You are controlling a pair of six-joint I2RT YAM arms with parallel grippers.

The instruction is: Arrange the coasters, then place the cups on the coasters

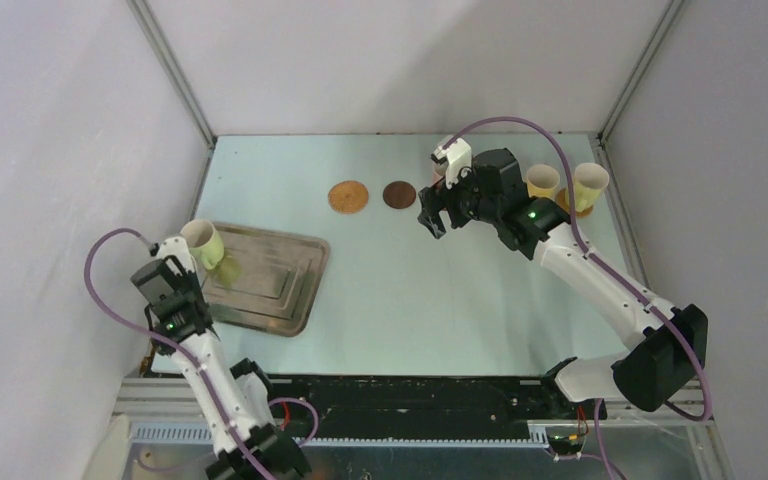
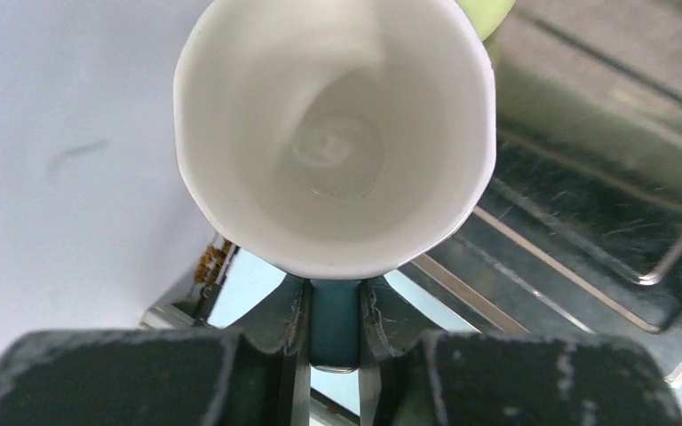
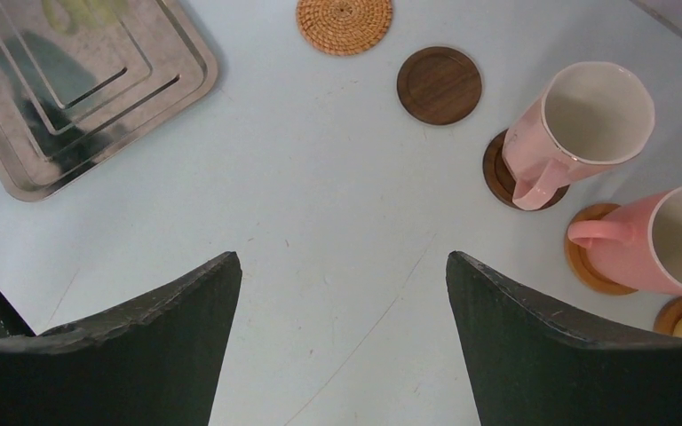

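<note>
The left gripper (image 2: 335, 297) has its fingers (image 2: 295, 324) pinched together on the handle of the dark teal cup (image 2: 337, 133), whose white inside opens just beyond their tips; the metal tray (image 2: 586, 204) lies beyond the fingers, beside the cup. The right gripper (image 3: 339, 262) has its fingers (image 3: 169, 337) spread wide over the bare table (image 3: 337, 177), with nothing between them. Well ahead of the gap lie a woven tan coaster (image 3: 344, 22) and a bare dark brown coaster (image 3: 440, 85). Beyond the finger on the view's right, the pale pink cup (image 3: 586, 124) stands on a second dark brown coaster (image 3: 497, 173) and the salmon pink cup (image 3: 666, 240) on an orange-brown coaster (image 3: 586, 266).
</note>
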